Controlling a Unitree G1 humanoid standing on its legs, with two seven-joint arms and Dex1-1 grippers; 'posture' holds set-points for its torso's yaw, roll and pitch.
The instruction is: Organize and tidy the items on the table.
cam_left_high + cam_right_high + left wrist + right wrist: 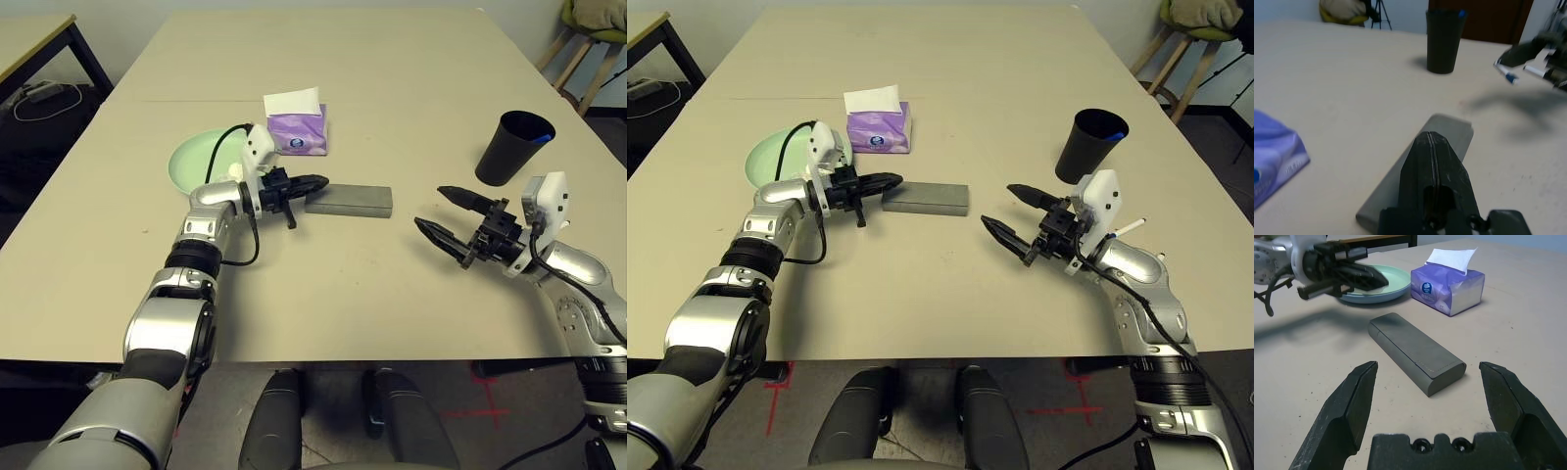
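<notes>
Beige table (411, 88) held two white markers and one of each other thing. Nearest, at lower right, the right gripper (443, 216) was spread wide and held nothing. In the middle lay one grey glasses case (351, 201); the left gripper (318, 182), pinched closed and empty, hung above its left end. Farther back were one mint green plate (196, 157), one purple tissue box (297, 131) and one black cup (512, 147). Its label could not be read.

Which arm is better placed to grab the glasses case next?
Left, probably. The right gripper is open and faces the grey glasses case, which lies framed between its fingers. But the left gripper is nearer and just starting to open, its tip at the case's end.
</notes>
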